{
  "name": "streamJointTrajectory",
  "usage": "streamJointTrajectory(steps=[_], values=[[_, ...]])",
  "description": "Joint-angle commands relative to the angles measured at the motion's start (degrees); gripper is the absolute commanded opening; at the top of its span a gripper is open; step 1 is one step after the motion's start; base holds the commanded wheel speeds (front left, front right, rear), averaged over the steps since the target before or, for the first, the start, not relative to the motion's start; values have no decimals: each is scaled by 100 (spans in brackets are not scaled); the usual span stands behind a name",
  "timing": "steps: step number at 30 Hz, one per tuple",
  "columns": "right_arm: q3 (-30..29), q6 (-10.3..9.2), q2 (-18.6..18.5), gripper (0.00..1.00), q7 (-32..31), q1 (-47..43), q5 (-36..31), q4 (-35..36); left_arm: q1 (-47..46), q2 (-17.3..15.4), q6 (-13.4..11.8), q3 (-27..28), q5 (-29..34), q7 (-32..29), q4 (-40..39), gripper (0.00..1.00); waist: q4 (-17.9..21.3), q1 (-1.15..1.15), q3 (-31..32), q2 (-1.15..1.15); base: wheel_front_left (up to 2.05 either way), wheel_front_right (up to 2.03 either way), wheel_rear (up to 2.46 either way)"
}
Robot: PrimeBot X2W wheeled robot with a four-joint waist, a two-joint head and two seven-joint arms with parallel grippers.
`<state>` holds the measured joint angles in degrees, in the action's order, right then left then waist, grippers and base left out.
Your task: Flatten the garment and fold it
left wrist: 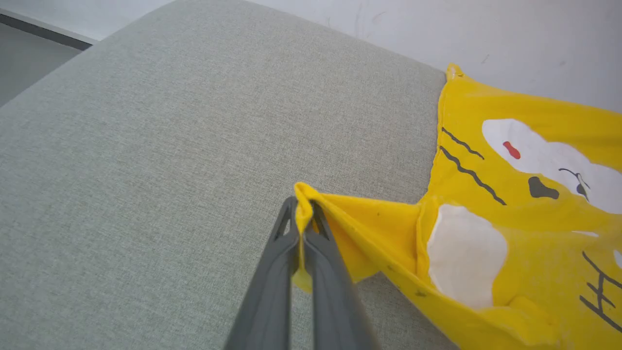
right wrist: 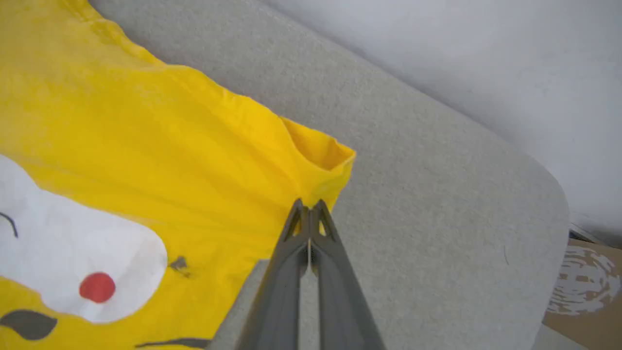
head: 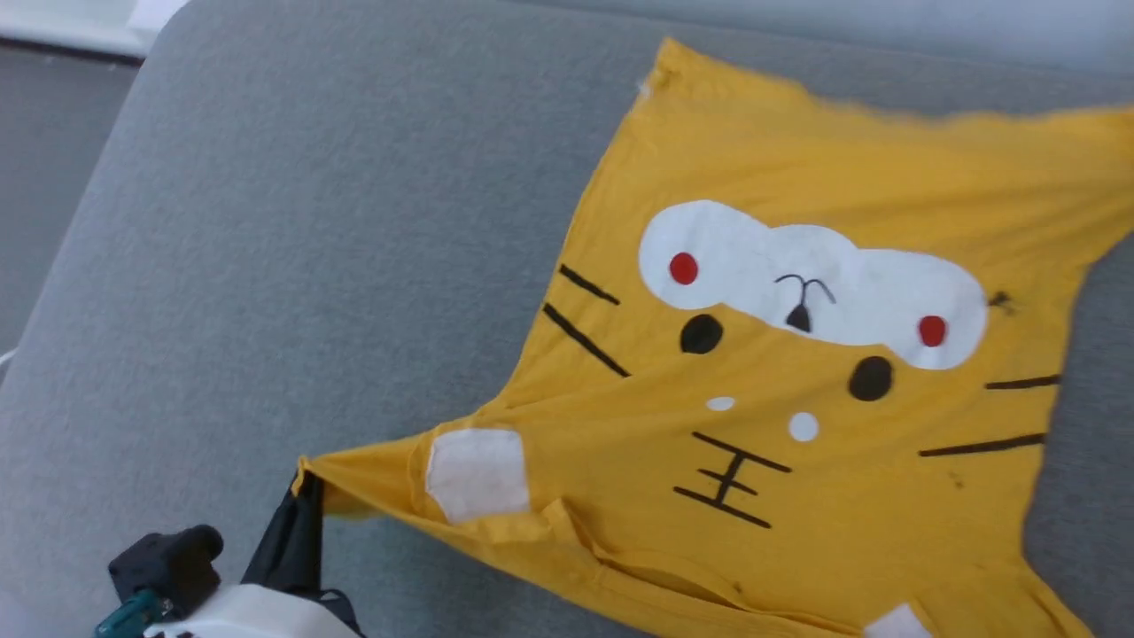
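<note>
Light, limp bright yellow cotton T-shirt (head: 797, 159): left pincer (left wrist: 302, 210) pinches sleeve tip (left wrist: 350, 214); right pincer (right wrist: 308, 206) closed at far hem corner (right wrist: 330, 155), hold unclear.

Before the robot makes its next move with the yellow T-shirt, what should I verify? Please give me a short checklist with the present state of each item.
1. Hold of the left gripper on the sleeve tip: ok, shut on it.
2. Cloth truly pinched by the right gripper, shut at the edge of the garment: cannot tell.
3. Garment lying flat: not ok, creases run from the held sleeve and the collar is bunched.
4. Print facing up: ok.
5. Whole garment on the grey cushion: cannot tell, its right part leaves the head view.
</note>
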<state>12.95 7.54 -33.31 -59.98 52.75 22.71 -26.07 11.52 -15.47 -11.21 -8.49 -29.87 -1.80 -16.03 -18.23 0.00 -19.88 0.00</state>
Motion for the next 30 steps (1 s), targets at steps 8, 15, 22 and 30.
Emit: streamJointTrajectory(steps=[8,15,22,30], values=[[-119,-5,-1388,0,-57,-2670,1175,1606,474,-227,-175,312,-177,-223,-60,0,1324,0,1054,0,0,0,0],[-1331,-5,-1022,0,46,-5549,1407,1999,680,-300,-263,442,-235,-290,-10,0,1731,0,1094,0,0,0,0],[-2032,-5,-21,100,54,-6997,1513,2433,657,-287,-281,451,-292,-307,50,0,1874,0,1016,0,0,0,0],[-2787,-5,486,100,2386,-5970,1117,2875,469,-229,-293,379,-338,-351,-56,0,1693,0,854,0,0,0,0]])
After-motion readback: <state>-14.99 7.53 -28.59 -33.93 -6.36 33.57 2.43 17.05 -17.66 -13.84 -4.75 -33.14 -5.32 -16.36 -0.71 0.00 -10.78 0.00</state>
